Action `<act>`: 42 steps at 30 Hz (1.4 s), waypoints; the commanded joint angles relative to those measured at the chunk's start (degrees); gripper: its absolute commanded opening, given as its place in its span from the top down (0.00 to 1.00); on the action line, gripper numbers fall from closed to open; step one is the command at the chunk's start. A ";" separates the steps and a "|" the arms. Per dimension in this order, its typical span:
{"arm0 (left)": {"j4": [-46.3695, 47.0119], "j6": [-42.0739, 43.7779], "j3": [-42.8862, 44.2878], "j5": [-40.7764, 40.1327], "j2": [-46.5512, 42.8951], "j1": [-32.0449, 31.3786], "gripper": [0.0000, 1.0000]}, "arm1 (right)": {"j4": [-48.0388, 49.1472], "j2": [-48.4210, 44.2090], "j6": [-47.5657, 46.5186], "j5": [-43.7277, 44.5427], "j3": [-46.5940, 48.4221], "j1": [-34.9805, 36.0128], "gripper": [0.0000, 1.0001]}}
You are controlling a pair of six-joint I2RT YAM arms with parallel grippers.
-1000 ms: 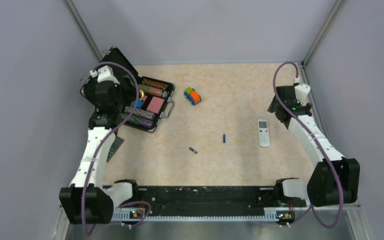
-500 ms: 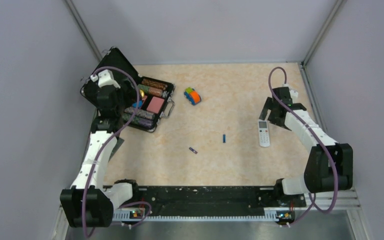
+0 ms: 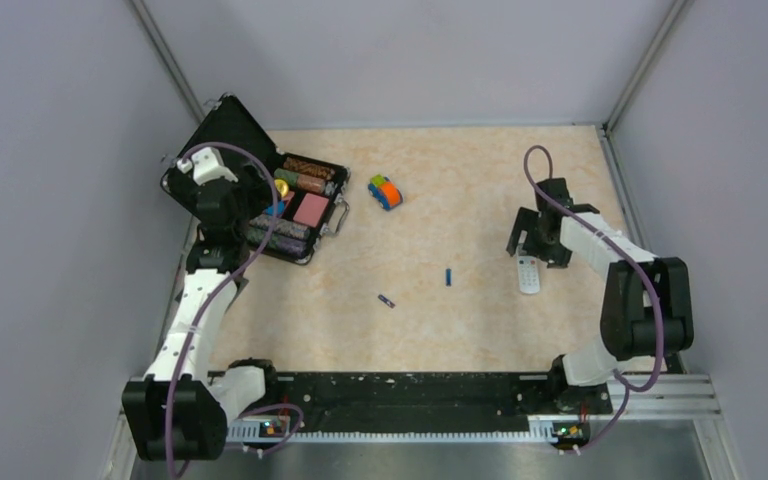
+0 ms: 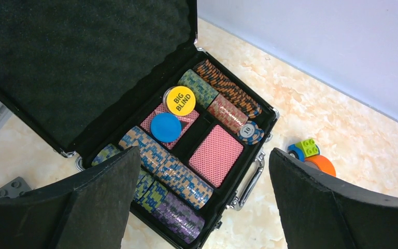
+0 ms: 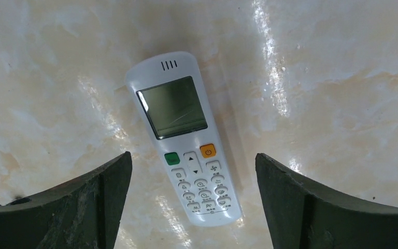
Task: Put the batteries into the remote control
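Batteries (image 3: 449, 277) come up only on the overhead camera: the blue one lies on the worktop (image 3: 460, 180) near the middle, and the darker one (image 3: 387, 301) lies nearer to me and to its left, the two apart. The remote control (image 3: 528, 279) lies to their right, its far end hidden under my right gripper (image 3: 532, 250). My left gripper (image 3: 232, 215) hangs over the open poker chip case (image 3: 228, 125) at the far left, well apart from the batteries. A toy car (image 3: 385, 191) sits just right of the case.

On the left wrist camera I see that gripper's fingers (image 4: 103, 202) spread wide with nothing between them. Below them are rows of striped chips, a yellow "BIG BLIND" disc (image 4: 181, 100), a blue disc (image 4: 166, 127) and red-backed cards (image 4: 215, 155), detail the overhead view blurs.

On the right wrist camera the remote lies face up and slightly askew, screen end away from me, with green and orange buttons below the screen. The right fingers (image 5: 93, 202) stand wide on either side of its button end, bare worktop showing between each and the handset.
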 commanded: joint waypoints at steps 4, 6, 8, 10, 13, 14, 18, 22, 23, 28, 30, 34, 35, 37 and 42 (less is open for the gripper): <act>-1.54 -0.81 3.65 0.72 1.18 0.05 0.03 | -1.65 3.13 -0.31 -1.31 0.49 -0.39 0.22; -1.75 -0.59 3.70 0.23 1.16 0.06 0.03 | -2.15 3.16 -0.81 -0.67 0.37 0.06 0.24; -1.79 -0.40 3.54 -0.25 0.89 0.06 0.03 | -3.37 3.23 -0.88 0.73 0.44 0.80 0.24; -1.77 -0.35 3.39 -0.44 0.76 0.06 0.03 | -4.51 3.60 -0.93 1.20 0.19 1.38 0.23; -1.53 -0.54 3.18 -0.39 0.86 0.06 0.03 | -6.72 4.89 -0.62 3.11 0.12 2.00 0.21; -1.53 -0.64 3.12 -0.32 0.88 -0.01 0.03 | -6.99 5.19 -0.66 3.42 -0.08 2.02 0.20; -1.31 -0.58 3.23 0.20 1.03 0.06 0.03 | -6.87 4.55 -1.02 2.83 -1.15 2.11 0.21; -1.19 -0.60 3.29 1.37 1.38 0.07 0.03 | -5.38 3.75 -1.27 -0.20 -1.93 2.40 0.32; -1.10 -0.31 3.26 2.30 1.40 0.03 0.03 | -4.66 3.54 -1.35 -1.00 -2.25 2.50 0.38; -1.35 2.00 3.06 8.22 1.75 0.07 0.03 | -0.97 3.06 -1.32 -7.46 -3.33 2.79 0.70; -1.70 2.10 2.99 11.47 1.69 0.06 0.04 | 0.59 1.53 -1.40 -10.13 -3.65 3.40 0.74; -1.00 1.97 2.75 21.11 1.21 0.01 0.04 | 3.64 -3.17 -1.58 -18.59 -2.82 5.15 0.78; -0.51 1.57 2.59 24.51 0.99 0.00 0.04 | 4.78 -4.44 -1.21 -22.03 -2.46 5.58 0.79; 1.46 -0.83 1.92 31.74 0.58 -0.11 0.04 | 8.10 -6.81 0.45 -30.17 -1.97 6.68 0.82; 10.77 -10.45 2.48 47.62 0.47 -0.72 0.04 | 26.40 -12.94 12.60 -49.08 -2.91 10.00 0.84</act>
